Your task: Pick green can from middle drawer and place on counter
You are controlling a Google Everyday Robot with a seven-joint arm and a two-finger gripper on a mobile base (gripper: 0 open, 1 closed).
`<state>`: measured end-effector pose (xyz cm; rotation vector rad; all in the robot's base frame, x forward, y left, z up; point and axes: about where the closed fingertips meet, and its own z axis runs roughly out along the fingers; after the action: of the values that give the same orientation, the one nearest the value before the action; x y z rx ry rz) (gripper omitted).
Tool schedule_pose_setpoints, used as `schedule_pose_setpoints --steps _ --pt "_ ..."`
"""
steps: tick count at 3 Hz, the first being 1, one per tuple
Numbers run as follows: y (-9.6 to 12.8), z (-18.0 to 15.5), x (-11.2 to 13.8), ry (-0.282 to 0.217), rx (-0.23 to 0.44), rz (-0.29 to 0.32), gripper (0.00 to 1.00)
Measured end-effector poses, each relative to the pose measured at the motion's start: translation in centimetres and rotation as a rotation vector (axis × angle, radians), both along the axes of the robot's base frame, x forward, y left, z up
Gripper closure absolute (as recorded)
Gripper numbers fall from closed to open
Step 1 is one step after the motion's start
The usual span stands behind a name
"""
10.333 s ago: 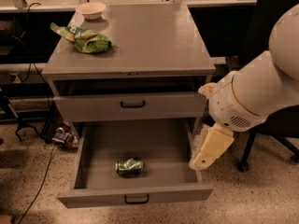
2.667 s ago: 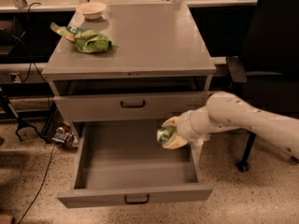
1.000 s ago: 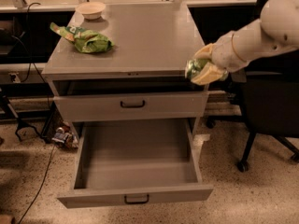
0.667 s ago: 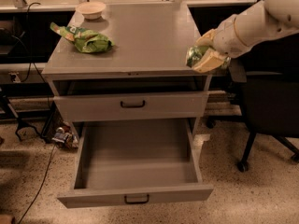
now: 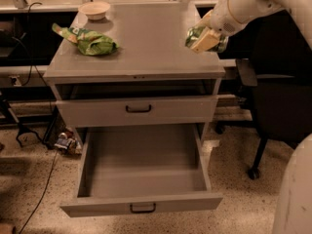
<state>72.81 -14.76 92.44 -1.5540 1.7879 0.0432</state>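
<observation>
My gripper (image 5: pixel 206 40) hangs over the right edge of the counter (image 5: pixel 146 43), held just above its surface. It is shut on the green can (image 5: pixel 194 34), which lies tilted between the pale fingers. The middle drawer (image 5: pixel 142 204) is pulled far out below, and its grey inside holds nothing. My white arm reaches in from the upper right.
A green snack bag (image 5: pixel 91 43) and a white bowl (image 5: pixel 95 9) sit at the counter's back left. The drawer above (image 5: pixel 139 109) stands slightly open. A black office chair (image 5: pixel 275 96) stands to the right. Cables and a small object (image 5: pixel 66 143) lie on the floor at the left.
My gripper took the green can out of the middle drawer and lifted it up the cabinet's right side. It has now moved over the counter's right edge.
</observation>
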Motion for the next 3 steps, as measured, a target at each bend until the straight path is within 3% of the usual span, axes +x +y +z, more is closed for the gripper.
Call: schedule_pose_setpoints --steps 2,3 --pt "0.8 -1.6 5.6 0.002 0.068 -0.172 1.0" --pt "1.5 -2.9 7.8 0.027 0.103 -0.201 1.0"
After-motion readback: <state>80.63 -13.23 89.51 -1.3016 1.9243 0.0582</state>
